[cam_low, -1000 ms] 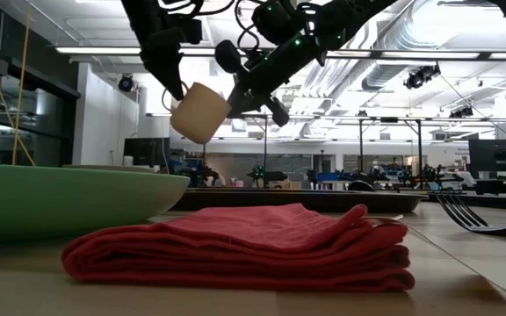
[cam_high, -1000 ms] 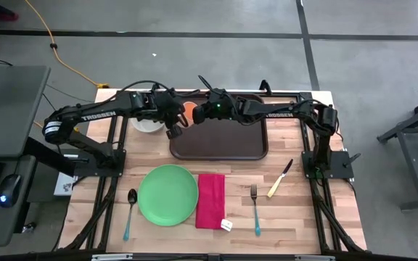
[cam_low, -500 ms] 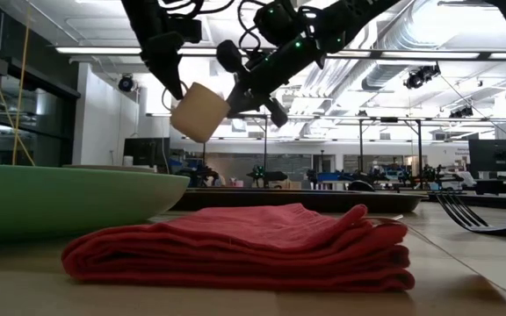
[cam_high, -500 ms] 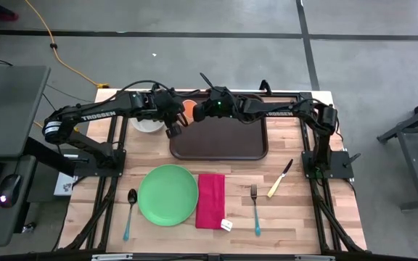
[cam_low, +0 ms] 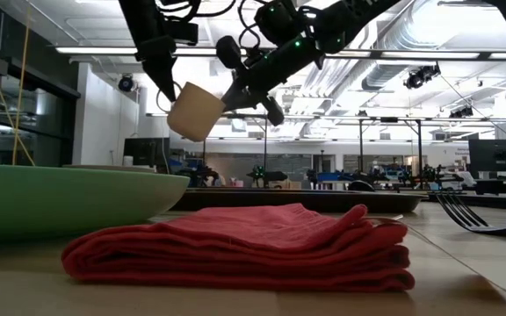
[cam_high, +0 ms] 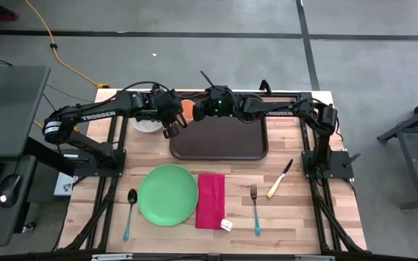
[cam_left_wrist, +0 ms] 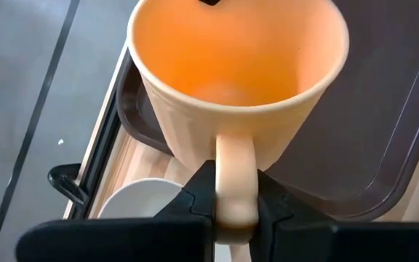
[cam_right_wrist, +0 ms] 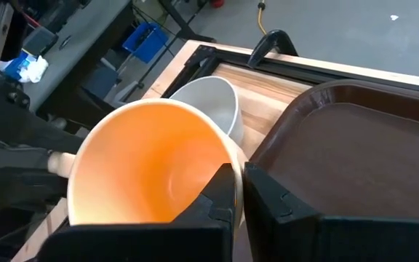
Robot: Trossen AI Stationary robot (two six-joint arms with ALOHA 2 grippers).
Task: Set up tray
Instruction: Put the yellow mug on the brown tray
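Note:
An orange cup (cam_high: 188, 108) hangs in the air over the far left corner of the dark brown tray (cam_high: 220, 142), held by both grippers. My left gripper (cam_left_wrist: 236, 212) comes from the table's left and is shut on the cup's handle. My right gripper (cam_right_wrist: 240, 185) reaches in from the right and is shut on the cup's rim. In the low view the cup (cam_low: 193, 111) is tilted, well above the table. The tray lies flat on the wooden table, bare inside. My left gripper pinches the cup's handle (cam_left_wrist: 236, 185) between its two fingers, near the handle's outer bend. It comes slanting down from the table's left. The cup is lifted clear and tilted, its mouth turned toward this gripper. My right gripper pinches the cup's wall at the rim (cam_right_wrist: 226, 166), one finger inside the cup and one outside. The fingers come nearly level from the table's right. The cup hangs clear of the tray.
A white bowl (cam_high: 148, 123) stands left of the tray, under the left arm. Along the near side lie a spoon (cam_high: 129, 214), a green plate (cam_high: 167, 195), a folded red napkin (cam_high: 210, 200), a fork (cam_high: 255, 209) and a knife (cam_high: 279, 179).
My left gripper has turned a little at the wrist while staying in place. The cup has tipped slightly with it. Both grippers keep their hold.

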